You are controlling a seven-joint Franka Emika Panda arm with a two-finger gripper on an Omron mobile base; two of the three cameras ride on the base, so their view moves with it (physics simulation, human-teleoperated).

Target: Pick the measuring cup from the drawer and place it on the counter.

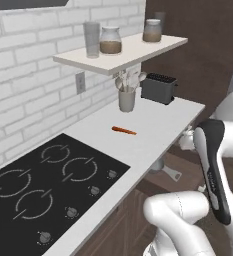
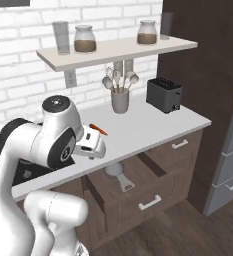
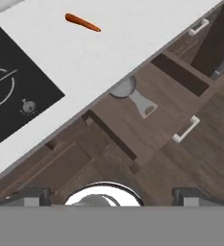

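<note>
- Gripper hanging above the open drawer, looking down into it; two dark fingertips set wide apart at the bottom of the hand view, clamped on nothing.
- In the right base view, hand at the counter's front edge, over the drawer's left part.
- Measuring cup on the drawer floor at the back, bowl partly tucked under the counter lip.
- Flat handle stretching from the bowl toward the drawer front, long axis roughly front to back, slightly slanted; same lie in the right base view.
- Drawer pulled out, dark brown wood, pale bar handle on its front panel.
- Counter pale grey-white, black cooktop set into it on the left.
- Thin orange-red stick lying flat on the counter beyond the cooktop.
- Farther back: grey holder of white spoons, dark toaster.
- White brick wall behind, pale shelf with jars above.
</note>
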